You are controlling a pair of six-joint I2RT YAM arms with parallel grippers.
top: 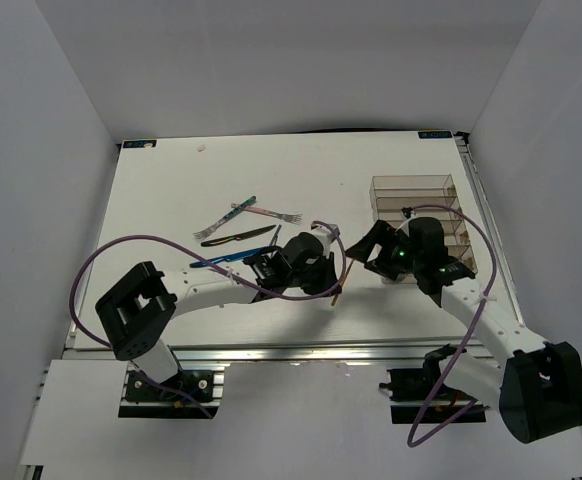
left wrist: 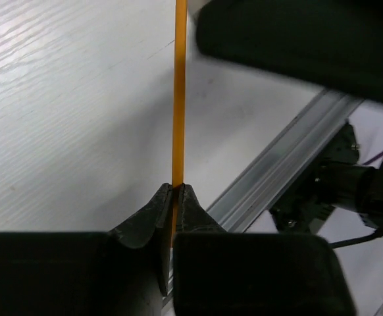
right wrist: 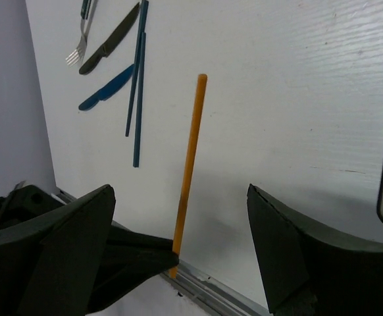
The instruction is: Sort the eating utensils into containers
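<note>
Left of the table's [top: 171, 190] middle lay the loose cutlery, the blue pieces close by the left gripper: slim forks [top: 271, 215] with silvery tines, a flat matte black knife [top: 239, 237], a blue knife-shaped piece [top: 219, 261], and two thin dark-blue sticks [right wrist: 139, 118] side by side; nearer the centre, toward the near edge, the left gripper [left wrist: 176, 194] had its black, wedge-shaped fingertips clenched on the lower end of a thin, round, orange-brown chopstick [left wrist: 178, 99], which stood lifted off the table; the right gripper [top: 371, 248] faced it with its broad black fingers [right wrist: 79, 230] spread wide on either side of the stick, touching nothing; by the right edge, toward the far corner, sat the clear brownish plastic tray [top: 411, 182] with its long narrow compartments; the tabletop was white with a faint wood grain, edged at the near side by a ribbed aluminium rail [top: 301, 352]; plain pale walls [top: 31, 150] enclosed it.
</note>
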